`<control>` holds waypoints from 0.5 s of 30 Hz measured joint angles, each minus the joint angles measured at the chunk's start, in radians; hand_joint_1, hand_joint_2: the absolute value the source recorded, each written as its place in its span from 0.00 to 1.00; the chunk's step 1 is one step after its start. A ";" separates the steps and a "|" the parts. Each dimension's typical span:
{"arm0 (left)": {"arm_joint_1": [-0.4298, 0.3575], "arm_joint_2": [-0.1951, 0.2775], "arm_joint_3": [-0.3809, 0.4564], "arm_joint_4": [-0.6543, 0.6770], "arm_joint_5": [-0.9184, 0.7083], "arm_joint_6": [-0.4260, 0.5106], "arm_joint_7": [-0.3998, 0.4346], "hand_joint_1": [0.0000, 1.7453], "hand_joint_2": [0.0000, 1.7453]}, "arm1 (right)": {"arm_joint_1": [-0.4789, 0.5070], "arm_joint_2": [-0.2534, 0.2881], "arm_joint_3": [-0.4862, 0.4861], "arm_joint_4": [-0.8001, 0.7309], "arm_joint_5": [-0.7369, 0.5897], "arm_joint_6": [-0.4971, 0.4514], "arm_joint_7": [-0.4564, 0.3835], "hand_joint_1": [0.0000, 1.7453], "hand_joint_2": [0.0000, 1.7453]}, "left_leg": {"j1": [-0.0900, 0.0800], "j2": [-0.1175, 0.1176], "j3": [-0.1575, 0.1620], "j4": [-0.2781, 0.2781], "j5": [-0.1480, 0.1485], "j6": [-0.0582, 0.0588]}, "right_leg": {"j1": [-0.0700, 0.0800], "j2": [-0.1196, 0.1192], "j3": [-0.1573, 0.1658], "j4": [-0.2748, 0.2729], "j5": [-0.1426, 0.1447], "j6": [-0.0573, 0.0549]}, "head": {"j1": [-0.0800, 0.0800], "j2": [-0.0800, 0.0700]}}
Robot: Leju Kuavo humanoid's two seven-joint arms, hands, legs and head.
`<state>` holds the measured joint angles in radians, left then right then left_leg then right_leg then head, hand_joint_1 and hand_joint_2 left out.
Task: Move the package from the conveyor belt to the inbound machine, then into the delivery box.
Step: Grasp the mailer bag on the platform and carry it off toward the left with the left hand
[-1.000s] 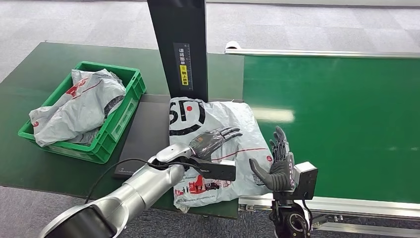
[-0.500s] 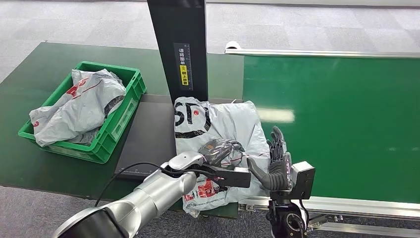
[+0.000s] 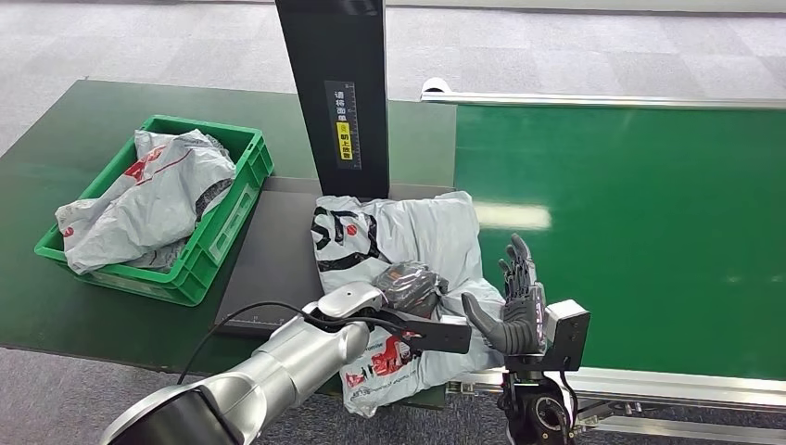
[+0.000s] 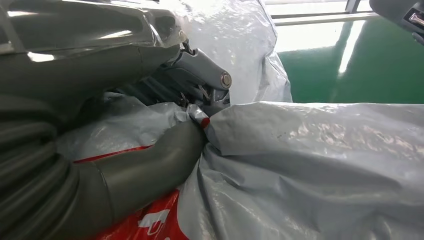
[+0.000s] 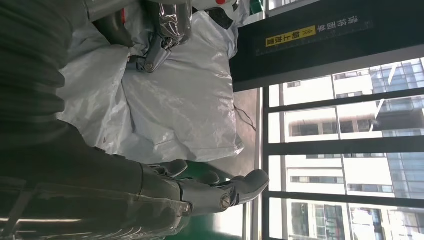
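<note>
A grey plastic mail package [image 3: 408,241] with black and red print lies partly on the dark scanner plate [image 3: 273,255] of the inbound machine and partly over the table's front edge. My left hand [image 3: 408,286] grips a bunched fold of the package [image 4: 310,165] near its middle, thumb and fingers [image 4: 200,82] pinching the film. My right hand [image 3: 514,306] stands upright beside the package's right edge, fingers straight and apart, holding nothing. In the right wrist view the package [image 5: 175,100] lies beyond those fingers [image 5: 220,192]. The green delivery box [image 3: 227,222] stands at the left.
The machine's black upright column [image 3: 338,93] rises just behind the package. The green box holds other grey packages [image 3: 148,199]. The green conveyor belt [image 3: 630,213] stretches to the right, with a metal rail [image 3: 649,380] along its front.
My left hand went from being open above the package to closing on a fold of it. The package has bunched up and shifted slightly. My right hand barely moved.
</note>
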<state>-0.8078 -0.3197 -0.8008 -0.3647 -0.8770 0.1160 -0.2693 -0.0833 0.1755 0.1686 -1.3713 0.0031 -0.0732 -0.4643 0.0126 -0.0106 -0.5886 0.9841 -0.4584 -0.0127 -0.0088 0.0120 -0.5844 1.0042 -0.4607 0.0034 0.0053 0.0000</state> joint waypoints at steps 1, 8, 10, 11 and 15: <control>0.000 -0.001 0.000 0.001 0.000 0.000 0.000 1.00 1.00 | 0.000 0.000 0.000 0.000 0.000 0.000 0.000 0.00 1.00 | 0.000 0.000 0.000 0.000 0.000 0.000 | 0.000 0.000 0.000 0.000 0.000 0.000 | 0.000 0.000; -0.001 -0.003 -0.008 0.006 -0.023 -0.007 0.010 1.00 1.00 | -0.003 0.000 -0.002 0.002 0.000 0.000 0.000 0.00 1.00 | 0.000 0.000 0.000 0.000 0.000 0.000 | 0.000 0.000 0.001 0.000 0.000 0.000 | 0.000 0.000; -0.002 -0.006 -0.011 0.007 -0.042 -0.011 0.018 1.00 1.00 | -0.005 0.000 -0.002 0.003 0.000 0.000 0.000 0.00 1.00 | 0.000 0.000 0.001 0.000 0.000 0.000 | 0.000 0.000 0.001 0.000 0.000 0.000 | 0.000 0.000; -0.003 -0.006 -0.013 0.008 -0.049 -0.011 0.020 1.00 1.00 | -0.006 0.000 -0.002 0.003 0.000 0.000 0.000 0.00 1.00 | 0.000 0.000 0.001 0.000 0.000 0.000 | 0.000 0.000 0.001 0.000 0.000 0.000 | 0.000 0.000; -0.002 -0.006 -0.014 0.011 -0.056 0.045 0.016 1.00 1.00 | -0.006 0.000 -0.003 0.003 0.000 -0.002 0.001 0.00 1.00 | 0.000 0.000 0.002 0.000 0.000 0.000 | 0.000 0.000 0.002 0.000 0.000 0.000 | 0.000 0.000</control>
<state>-0.8097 -0.3261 -0.8146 -0.3541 -0.9327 0.1613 -0.2529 -0.0892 0.1759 0.1654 -1.3684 0.0031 -0.0757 -0.4633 0.0126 -0.0106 -0.5871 0.9841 -0.4583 -0.0126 -0.0088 0.0120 -0.5827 1.0042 -0.4606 0.0034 0.0053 0.0000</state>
